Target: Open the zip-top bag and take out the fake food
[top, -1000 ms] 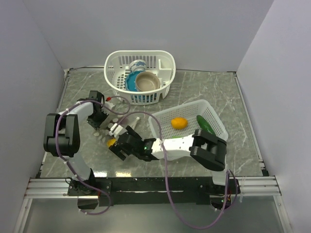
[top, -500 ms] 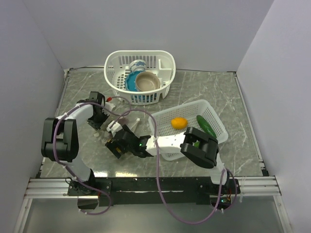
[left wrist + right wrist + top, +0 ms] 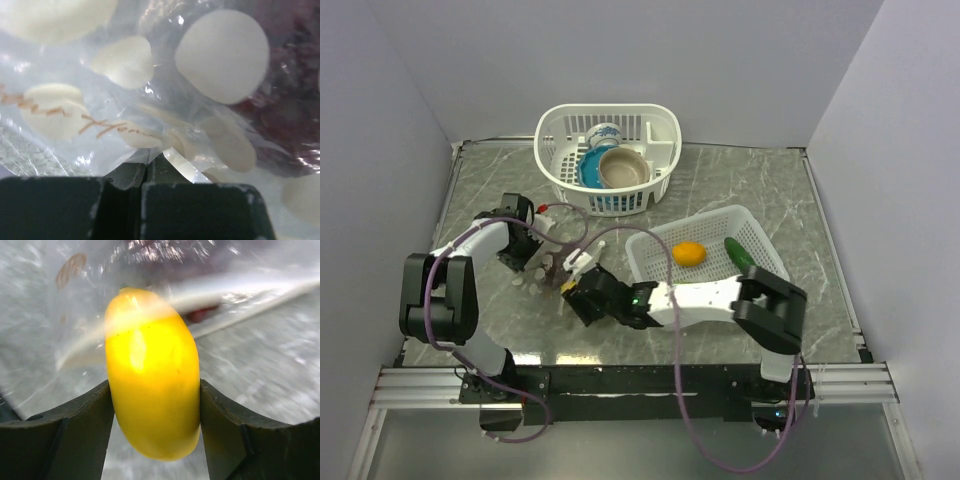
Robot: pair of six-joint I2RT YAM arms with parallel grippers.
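The zip-top bag point(image 3: 552, 262) lies left of centre, clear with pale dots. My left gripper point(image 3: 527, 250) is shut on its thin plastic; the left wrist view shows the jaws point(image 3: 145, 170) pinching the film, with the dark purple grape bunch point(image 3: 282, 95) inside the bag. My right gripper point(image 3: 578, 292) is shut on the yellow fruit point(image 3: 567, 285), which sits between both fingers point(image 3: 75, 435) in the right wrist view point(image 3: 152, 390). The bag's whitish strip point(image 3: 235, 290) crosses the fruit's far end. An orange fruit point(image 3: 688, 253) and a green cucumber piece point(image 3: 743, 257) lie in a mesh basket.
The tilted white mesh basket point(image 3: 765, 240) holding the orange fruit and cucumber stands right of centre, with my right arm lying along its front. A second white basket point(image 3: 665, 140) at the back holds blue and brown bowls. Grey walls close the sides.
My right gripper has closed on the yellow fruit, at the edge of the bag. The left gripper has stayed on the bag, which has shifted slightly.
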